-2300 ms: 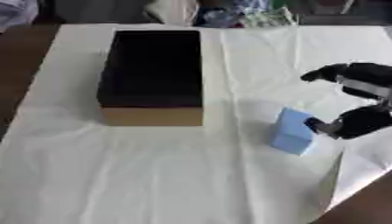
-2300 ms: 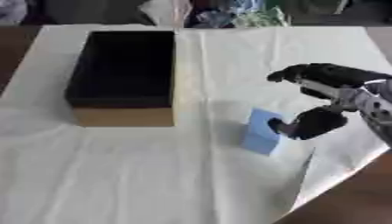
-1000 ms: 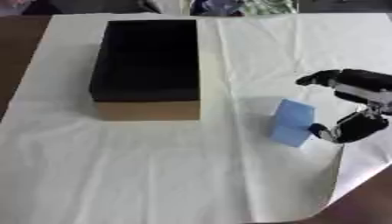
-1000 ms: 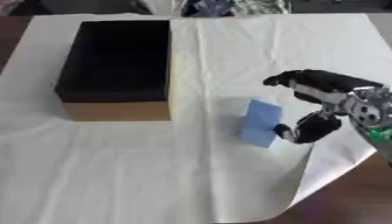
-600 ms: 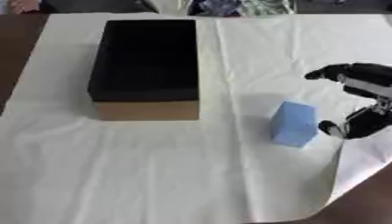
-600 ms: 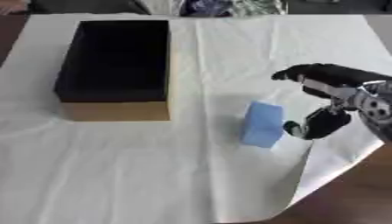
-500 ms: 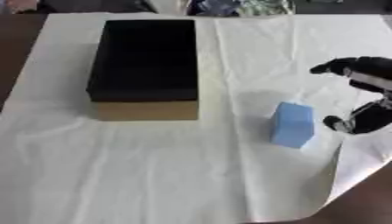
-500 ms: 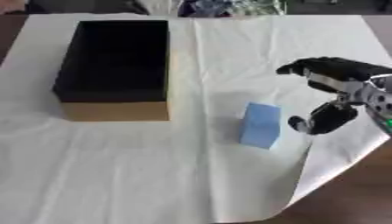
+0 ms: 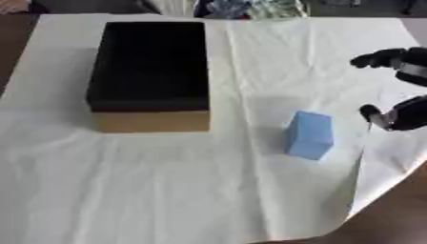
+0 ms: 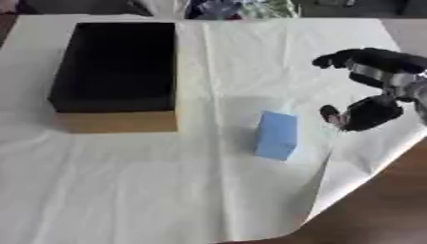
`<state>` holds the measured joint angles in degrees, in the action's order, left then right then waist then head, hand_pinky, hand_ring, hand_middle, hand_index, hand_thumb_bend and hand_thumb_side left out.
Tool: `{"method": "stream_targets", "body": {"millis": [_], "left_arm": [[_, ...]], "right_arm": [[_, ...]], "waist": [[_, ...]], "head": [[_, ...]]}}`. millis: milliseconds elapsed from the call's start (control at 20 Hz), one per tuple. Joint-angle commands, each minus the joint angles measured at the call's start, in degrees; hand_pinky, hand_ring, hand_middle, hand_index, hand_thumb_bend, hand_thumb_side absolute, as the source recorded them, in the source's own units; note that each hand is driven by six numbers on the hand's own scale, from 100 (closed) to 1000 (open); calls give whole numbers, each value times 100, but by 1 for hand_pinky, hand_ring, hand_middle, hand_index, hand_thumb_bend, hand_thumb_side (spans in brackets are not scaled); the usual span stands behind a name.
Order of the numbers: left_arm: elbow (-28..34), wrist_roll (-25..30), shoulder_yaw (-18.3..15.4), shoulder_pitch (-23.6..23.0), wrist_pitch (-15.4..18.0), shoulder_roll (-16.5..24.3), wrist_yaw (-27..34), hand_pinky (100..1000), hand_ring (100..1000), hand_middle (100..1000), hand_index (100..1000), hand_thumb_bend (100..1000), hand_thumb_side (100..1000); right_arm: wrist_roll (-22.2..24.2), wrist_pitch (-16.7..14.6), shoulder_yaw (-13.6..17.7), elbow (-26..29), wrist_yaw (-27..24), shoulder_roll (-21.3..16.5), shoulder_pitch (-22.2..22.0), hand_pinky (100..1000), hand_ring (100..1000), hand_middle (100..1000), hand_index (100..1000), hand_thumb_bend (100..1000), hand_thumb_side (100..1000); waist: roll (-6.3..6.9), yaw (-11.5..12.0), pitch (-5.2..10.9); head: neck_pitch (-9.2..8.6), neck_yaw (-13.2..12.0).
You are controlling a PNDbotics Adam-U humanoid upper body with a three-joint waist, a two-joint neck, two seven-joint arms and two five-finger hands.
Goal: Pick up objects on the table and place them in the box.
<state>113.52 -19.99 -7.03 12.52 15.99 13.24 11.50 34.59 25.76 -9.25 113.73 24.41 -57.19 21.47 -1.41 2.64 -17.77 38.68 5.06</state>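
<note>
Blue block (image 10: 276,135) is standing alone on the white cloth (image 10: 167,190), right of the black box (image 10: 116,71), while the right hand (image 10: 367,95) is drawing back from it with spread fingers holding nothing, so the pick seems not yet made.

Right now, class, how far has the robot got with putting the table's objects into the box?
Done: nothing that shows; the black box looks dark inside, with no object visible in it. In hand: nothing; the right hand is beside the blue block, apart from it, thumb and fingers spread. Left: grasp the block, standing on the white cloth, and box it.
</note>
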Motion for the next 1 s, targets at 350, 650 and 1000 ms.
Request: {"method": "stream_targets", "body": {"millis": [350, 650, 1000], "left_arm": [[107, -22, -51, 24, -18, 197, -4, 937, 679, 636, 825, 100, 439], [107, -26, -51, -2, -28, 231, -9, 936, 679, 636, 825, 100, 436], [107, -25, -47, -5, -30, 238, -8, 936, 679, 636, 825, 100, 430]], "right_arm": [[-280, 101, -126, 86, -482, 110, -95, 1000, 979, 928, 1000, 100, 256], [-255, 16, -281, 86, -395, 373, 5, 1000, 989, 935, 1000, 141, 290], [-51, -3, -498, 86, -25, 497, 86, 1000, 1000, 944, 1000, 248, 363]], "waist": [[-42, -102, 150], [-65, -164, 202], [-76, -149, 246]], "head": [[29, -63], [72, -134], [60, -127]]}}
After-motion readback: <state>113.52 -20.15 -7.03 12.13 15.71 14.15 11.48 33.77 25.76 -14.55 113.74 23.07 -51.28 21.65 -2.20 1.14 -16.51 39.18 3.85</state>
